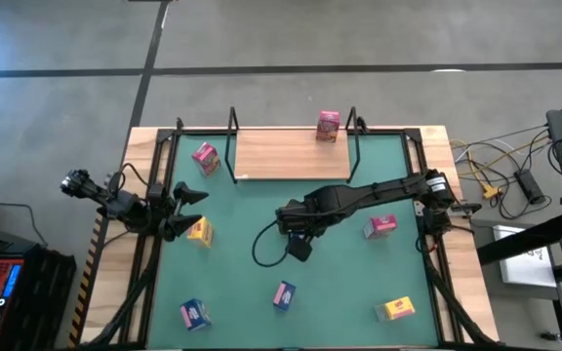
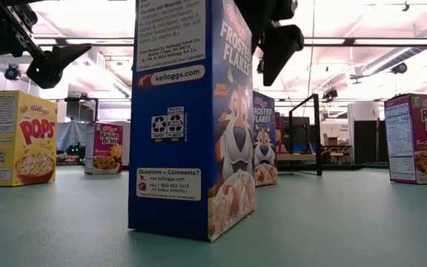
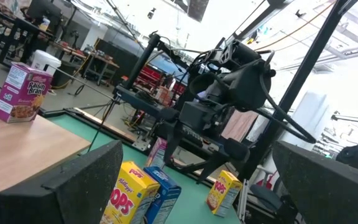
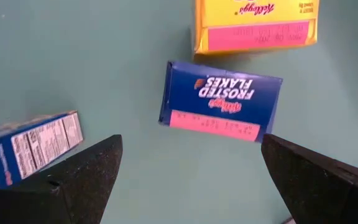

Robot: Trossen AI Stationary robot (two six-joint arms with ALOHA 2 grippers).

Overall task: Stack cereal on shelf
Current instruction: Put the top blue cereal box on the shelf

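Observation:
My right gripper [image 1: 297, 244] hangs open over the middle of the mat, fingers pointing down. A blue cereal box [image 4: 219, 101] stands upright below it, and the fingers stand to either side of the box, well above it. In the high view the gripper hides this box. My left gripper [image 1: 188, 213] waits open at the mat's left side, beside a yellow box [image 1: 200, 231]. The shelf [image 1: 291, 154] lies at the far edge, with one pink box [image 1: 328, 125] standing on its far right corner.
Other boxes stand about the mat: pink [image 1: 206, 157] left of the shelf, pink [image 1: 381, 226] at the right, blue [image 1: 195, 314] and blue [image 1: 284, 294] near the front, yellow [image 1: 398, 309] front right. Black uprights [image 1: 233, 122] frame the shelf.

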